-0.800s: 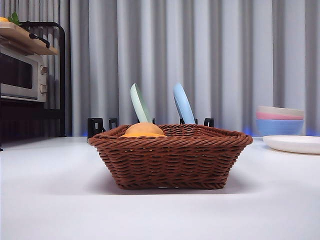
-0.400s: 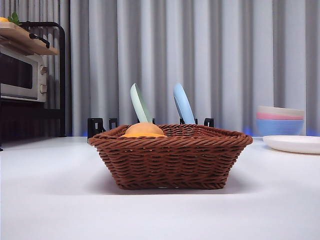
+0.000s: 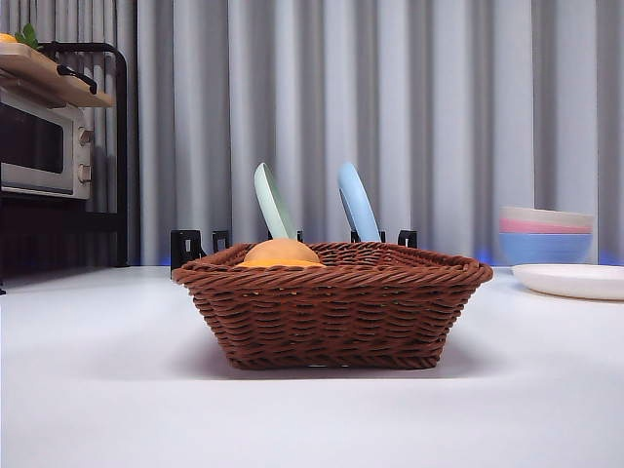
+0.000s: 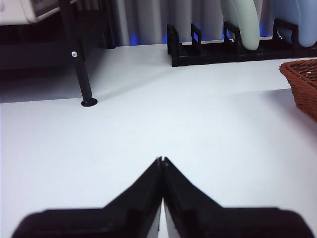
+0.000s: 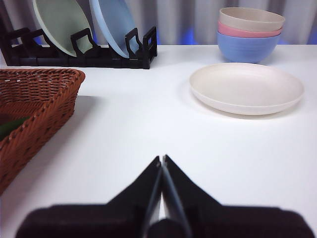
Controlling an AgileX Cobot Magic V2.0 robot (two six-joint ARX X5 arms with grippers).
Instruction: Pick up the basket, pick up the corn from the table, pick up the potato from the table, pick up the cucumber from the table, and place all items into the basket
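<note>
Both pairs of jaws are pressed together, holding nothing. The left gripper [image 4: 162, 161] and right gripper [image 5: 162, 159] hang low over bare table [image 3: 97, 390], on opposite sides of the basket [image 3: 336, 312]. The potato [image 3: 281, 253] peeks above its rim; something green lies inside.

one basket [image 3: 336, 307], two racked plates [image 5: 59, 25], three stacked bowls [image 5: 250, 32], one white plate [image 5: 246, 88]

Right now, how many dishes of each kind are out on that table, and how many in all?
Bowls in the stack: 3 (beige, pink, blue)
Flat cream plate on the table: 1
Plates standing in the black rack: 2 (green, blue)
Total: 6 dishes
</note>
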